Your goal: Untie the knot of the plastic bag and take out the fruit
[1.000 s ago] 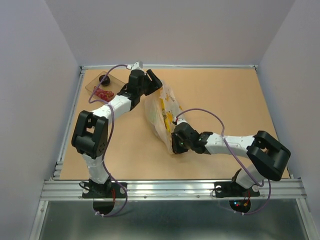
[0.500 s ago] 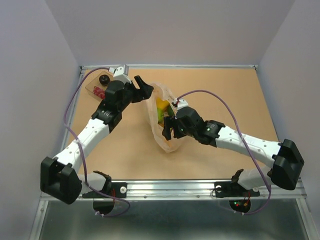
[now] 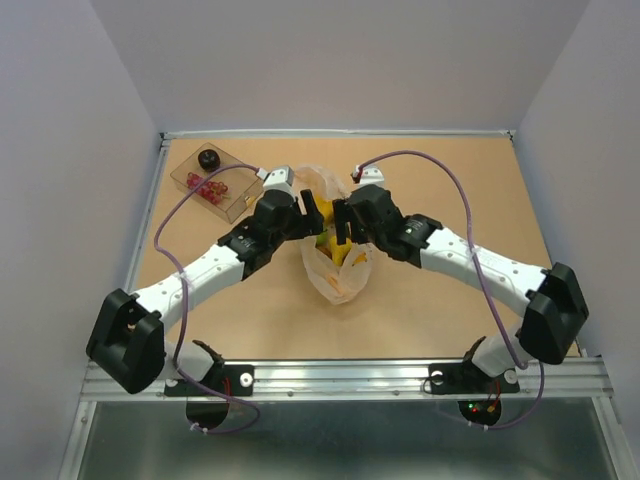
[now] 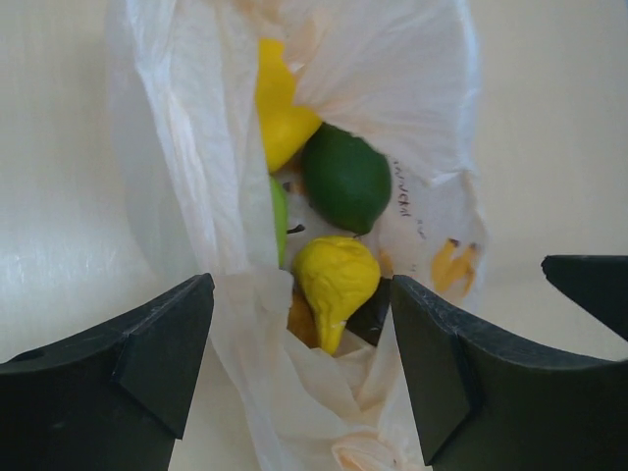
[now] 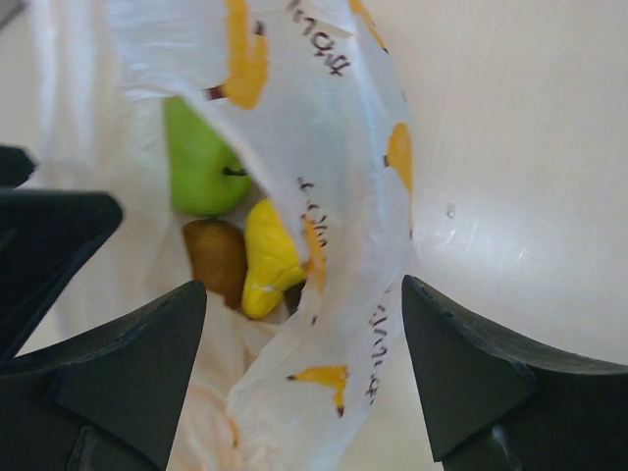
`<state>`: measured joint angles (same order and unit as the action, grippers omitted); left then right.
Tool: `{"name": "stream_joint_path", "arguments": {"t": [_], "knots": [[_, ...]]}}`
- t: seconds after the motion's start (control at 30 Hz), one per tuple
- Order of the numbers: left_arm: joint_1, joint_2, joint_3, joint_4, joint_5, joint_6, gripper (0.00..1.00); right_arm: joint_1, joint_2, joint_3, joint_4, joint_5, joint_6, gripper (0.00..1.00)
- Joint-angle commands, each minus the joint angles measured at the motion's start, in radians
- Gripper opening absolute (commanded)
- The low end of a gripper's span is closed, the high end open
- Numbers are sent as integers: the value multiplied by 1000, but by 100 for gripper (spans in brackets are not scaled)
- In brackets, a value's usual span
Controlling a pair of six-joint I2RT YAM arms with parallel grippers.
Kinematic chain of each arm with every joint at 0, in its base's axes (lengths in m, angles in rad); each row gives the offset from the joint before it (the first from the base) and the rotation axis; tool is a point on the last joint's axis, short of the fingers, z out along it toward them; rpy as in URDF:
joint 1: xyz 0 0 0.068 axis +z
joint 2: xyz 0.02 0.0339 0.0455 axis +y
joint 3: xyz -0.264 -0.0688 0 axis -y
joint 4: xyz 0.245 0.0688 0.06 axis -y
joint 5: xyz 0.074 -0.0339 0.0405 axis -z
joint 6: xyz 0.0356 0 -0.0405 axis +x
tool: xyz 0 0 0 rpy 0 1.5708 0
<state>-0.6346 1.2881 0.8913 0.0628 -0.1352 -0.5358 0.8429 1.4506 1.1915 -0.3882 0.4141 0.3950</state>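
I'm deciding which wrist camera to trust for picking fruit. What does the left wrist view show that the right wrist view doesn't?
Left wrist only: the dark green oval fruit. Right wrist only: a brown fruit lying uncovered and most of the bright green round one. Both: the plastic bag, its mouth open, and yellow fruit inside.

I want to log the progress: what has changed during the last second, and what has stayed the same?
The left gripper moved back toward the near side, away from the clear rigid tray, and the right gripper went from the near end of the thin cream-white plastic bag toward its far end; both now stand open at its mouth. The bag turned straighter; the tray stayed put.
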Motion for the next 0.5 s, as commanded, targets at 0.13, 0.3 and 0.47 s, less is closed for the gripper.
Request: {"name": "stream_joint_path", "arguments": {"t": [0.13, 0.3, 0.47], "knots": [[-22, 100, -67, 6, -187, -153, 71, -99, 154, 40, 34, 14, 19, 69], [-20, 80, -176, 2, -221, -213, 24, -174, 114, -25, 43, 43, 54, 32], [-8, -19, -256, -44, -273, -239, 3, -183, 83, -59, 43, -29, 71, 21]]}}
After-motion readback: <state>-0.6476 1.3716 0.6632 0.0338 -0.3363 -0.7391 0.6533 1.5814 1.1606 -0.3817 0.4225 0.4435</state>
